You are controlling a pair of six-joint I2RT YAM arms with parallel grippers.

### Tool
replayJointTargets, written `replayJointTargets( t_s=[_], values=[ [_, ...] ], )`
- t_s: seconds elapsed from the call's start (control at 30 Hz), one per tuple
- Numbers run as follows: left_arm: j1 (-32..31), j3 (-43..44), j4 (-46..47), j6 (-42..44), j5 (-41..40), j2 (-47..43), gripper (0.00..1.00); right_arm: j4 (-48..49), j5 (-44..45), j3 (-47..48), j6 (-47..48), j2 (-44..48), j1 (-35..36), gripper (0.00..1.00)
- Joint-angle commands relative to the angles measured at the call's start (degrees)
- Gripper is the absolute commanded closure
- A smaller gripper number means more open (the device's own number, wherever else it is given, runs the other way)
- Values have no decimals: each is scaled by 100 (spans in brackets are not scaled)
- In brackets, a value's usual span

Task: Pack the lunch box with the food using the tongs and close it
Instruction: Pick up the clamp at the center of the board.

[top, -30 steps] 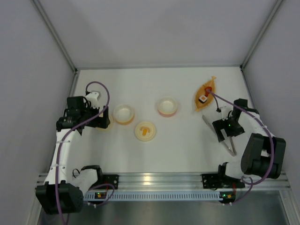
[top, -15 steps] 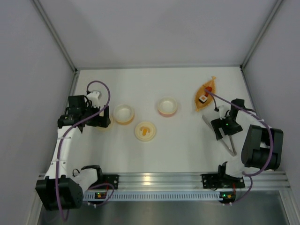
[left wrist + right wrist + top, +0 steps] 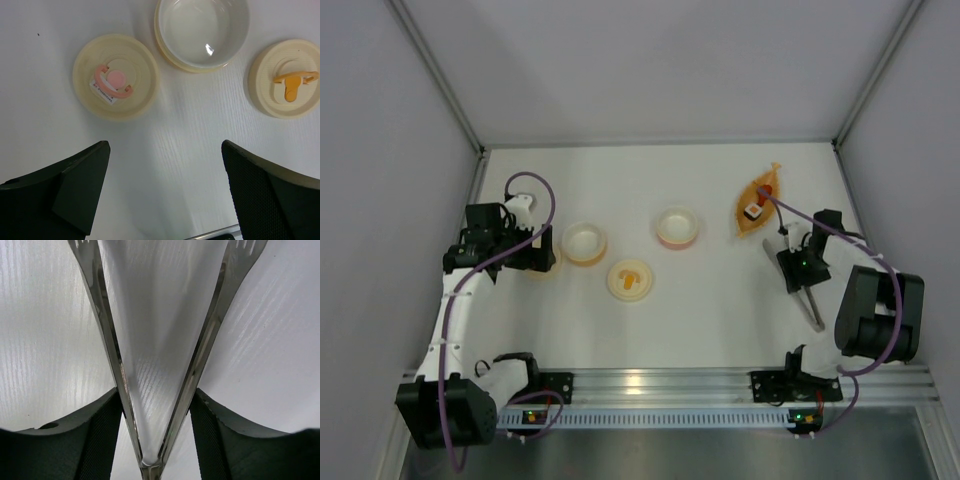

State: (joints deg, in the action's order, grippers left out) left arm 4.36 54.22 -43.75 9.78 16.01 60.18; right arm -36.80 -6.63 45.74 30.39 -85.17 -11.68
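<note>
Sushi roll (image 3: pixel 753 211) and small red piece (image 3: pixel 763 190) sit together on the orange leaf-shaped dish (image 3: pixel 773 174) at the far right of the white table (image 3: pixel 720 310), the red piece just beyond the roll.

Near the dish, on the side toward the arm bases, lie the tongs (image 3: pixel 812 313). Their hinged end points at the table's near edge (from overhead, they are partly hidden beneath the arm). The right gripper (image 3: pixel 798 268) is down over the tongs, short of the dish and apart from the food.

Its wrist camera shows the tongs spread in a narrow V. The black fingers (image 3: pixel 95 435) have closed in from either side and press on the outer faces of both arms close to the hinge. The tongs are still on the table.

Further left stand the pink-rimmed bowl (image 3: pixel 677 242) and the orange-rimmed bowl (image 3: pixel 585 260), with the lid with the orange handle (image 3: pixel 629 281) lying near them toward the near edge.

The left gripper (image 3: pixel 165 190) hangs over the table at the far left, jaws spread wide with nothing between them. The lid with the pink handle (image 3: pixel 116 76) lies just ahead of it.
</note>
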Motion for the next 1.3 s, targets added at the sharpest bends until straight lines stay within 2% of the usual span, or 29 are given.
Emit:
replayJointTargets(
  t_s=[0.0,0.07,0.4,0.6,0.8,1.27],
  values=[
    [21,238,174,59,25,-59,2,191,-294,-126,-25,114,0,47],
    [21,247,173,68,7,-68,2,86,-408,-47,-33,228,-158,51],
    [21,247,165,77,16,-103,2,-767,-857,453,195,1054,-993,53],
    [21,282,182,59,51,-95,2,-987,-1172,743,169,1055,-1274,56],
    [21,318,173,77,7,-103,2,-1259,-1621,1270,-77,1054,-1407,62],
    [21,529,182,-99,-46,283,2,-2192,-2729,3045,-885,1072,-1416,65]
  ],
)
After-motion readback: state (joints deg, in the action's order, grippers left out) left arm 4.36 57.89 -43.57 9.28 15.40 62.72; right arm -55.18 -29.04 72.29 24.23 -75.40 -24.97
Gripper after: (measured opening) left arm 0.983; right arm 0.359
